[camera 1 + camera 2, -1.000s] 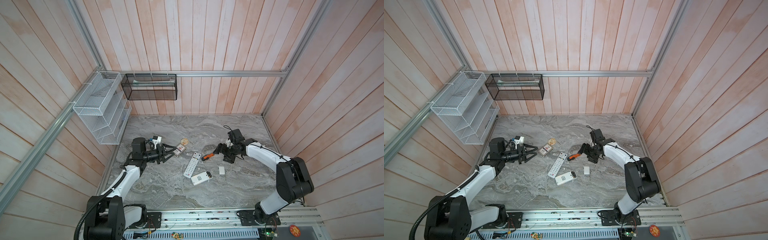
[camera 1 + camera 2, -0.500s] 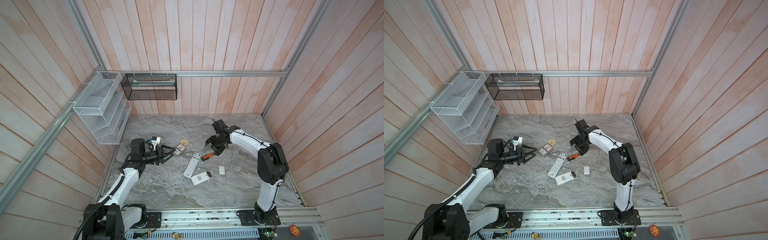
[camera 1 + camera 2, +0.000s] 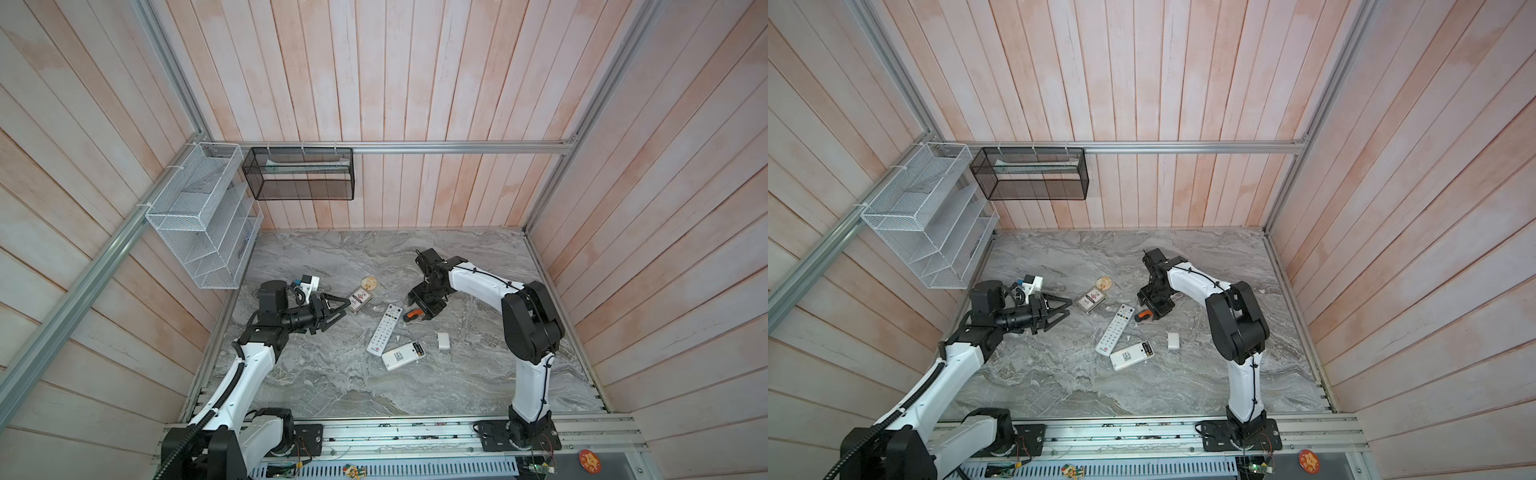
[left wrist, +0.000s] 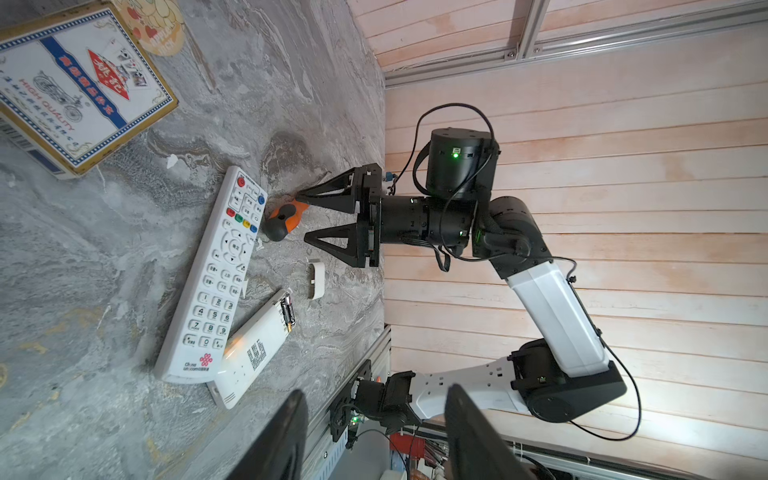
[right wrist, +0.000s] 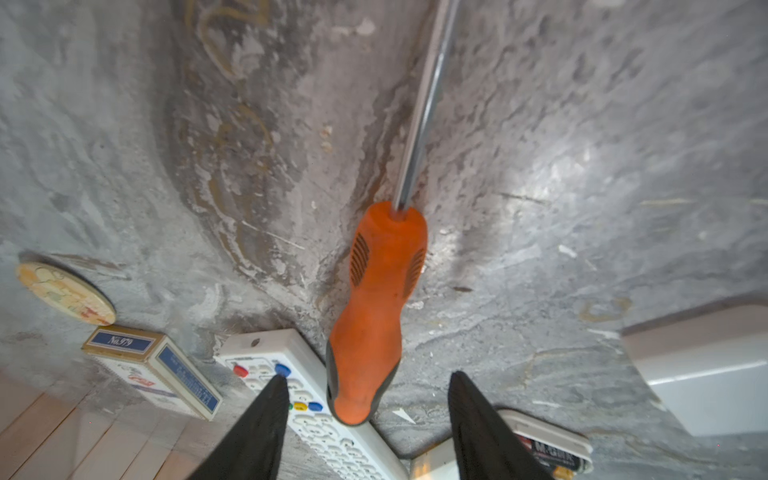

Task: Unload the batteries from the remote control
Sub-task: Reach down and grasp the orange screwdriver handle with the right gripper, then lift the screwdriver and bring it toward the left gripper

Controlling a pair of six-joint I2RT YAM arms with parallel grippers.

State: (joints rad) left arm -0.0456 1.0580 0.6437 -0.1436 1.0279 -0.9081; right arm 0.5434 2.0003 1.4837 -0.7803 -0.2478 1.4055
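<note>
Two remotes (image 3: 384,335), one screwdriver (image 5: 374,316), one card box (image 4: 79,87), one coaster (image 5: 64,293), one cover (image 3: 443,341), perhaps two batteries (image 4: 288,311)

Soft, even light fills both top views, and the bench (image 3: 332,386) shows only faint shadows below the arms (image 3: 249,374), while the wall planks (image 3: 374,83) bow toward the frame edges. In the right wrist view glare whitens the bench beside the screwdriver (image 5: 374,299), which throws a dim shadow. The fingers (image 5: 253,432) nearest the lens are blurred, the picture's corners smeared
</note>
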